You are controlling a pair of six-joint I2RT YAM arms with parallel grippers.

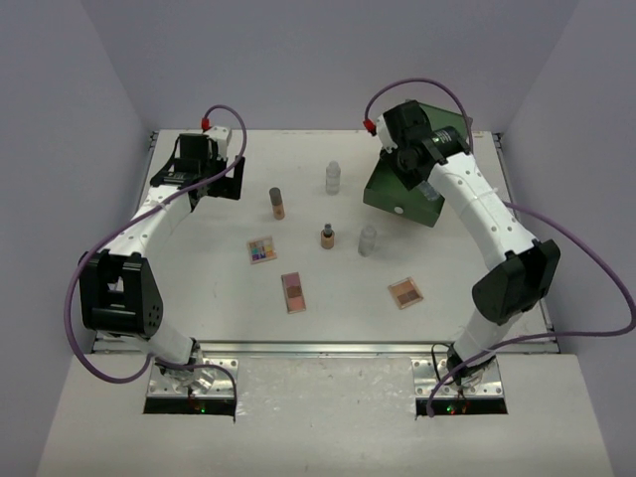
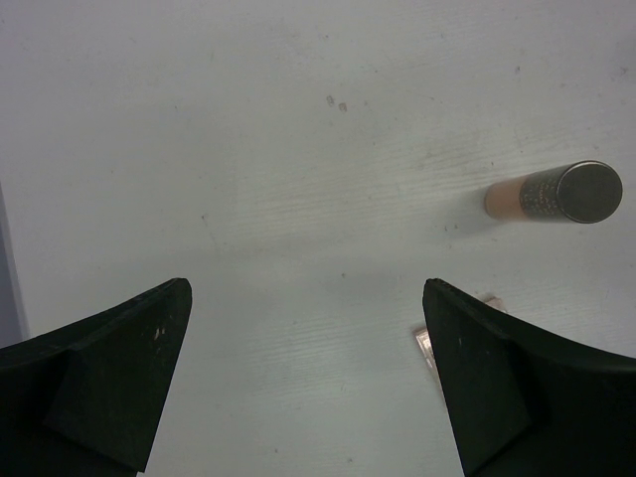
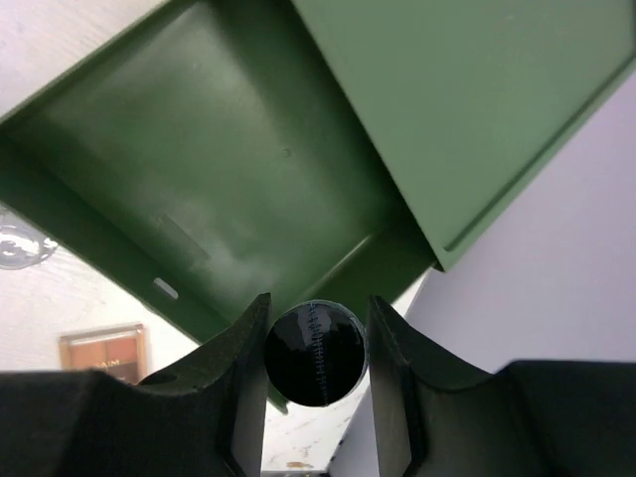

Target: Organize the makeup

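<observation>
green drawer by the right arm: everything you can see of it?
The green drawer is a dark green, matte, plastic-looking open tray: flat floor, low walls, a small pale slot in one wall. It looks pulled out of a green box at the far right of the table, angled toward the middle. What shows of its inside is empty. The right gripper hangs over its rim, fingers shut on a dark round-ended item; whether that touches the drawer is unclear.

readable text: none | tan tube band print: too blurred to read
</observation>
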